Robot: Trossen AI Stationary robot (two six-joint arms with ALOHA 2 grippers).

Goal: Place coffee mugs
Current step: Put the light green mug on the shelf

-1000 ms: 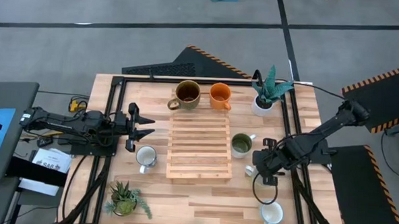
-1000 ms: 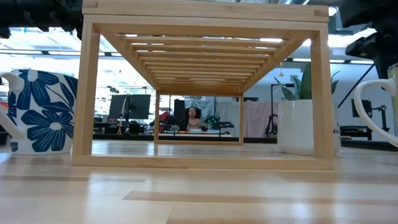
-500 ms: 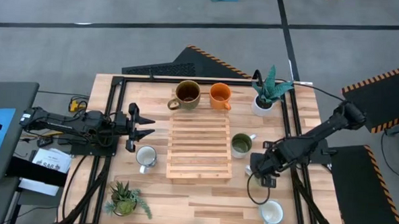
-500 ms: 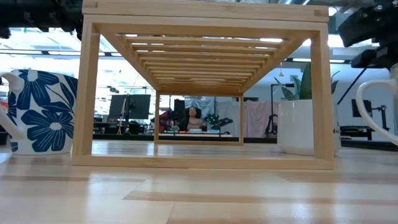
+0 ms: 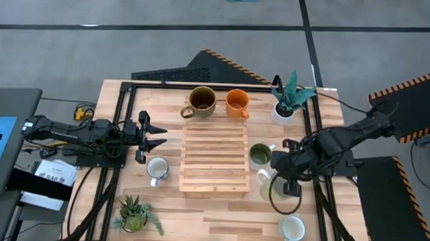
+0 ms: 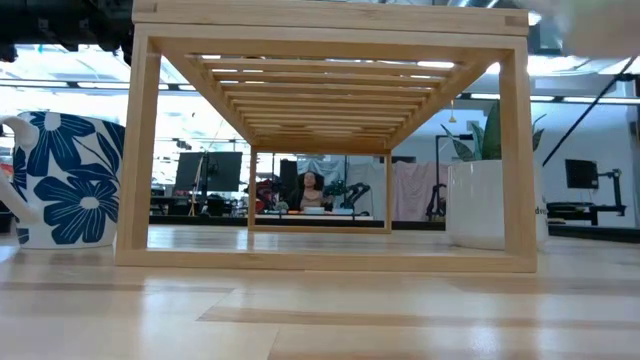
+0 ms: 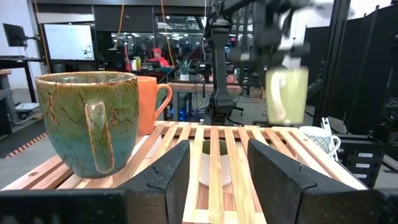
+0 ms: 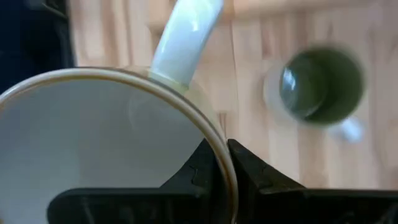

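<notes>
Two mugs [image 5: 216,102] on rack [image 5: 215,158]; another [image 5: 259,156] apparently right.

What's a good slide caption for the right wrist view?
Right tool clamps the rim of a cream mug, lifted above the green mug.

Two dark, near-black jointed robot arms, built from slim tube-like segments linked by rounded joint housings. The left arm's gripper [image 5: 153,138] ends in two pointed black fingers; in its wrist view these fingers [image 7: 163,180] look broad, matte and blocky with angled inner faces. Black cables loop from the base of the right arm's gripper [image 5: 285,180], whose fingers [image 8: 214,167] are dark, narrow and wedge-shaped.
</notes>
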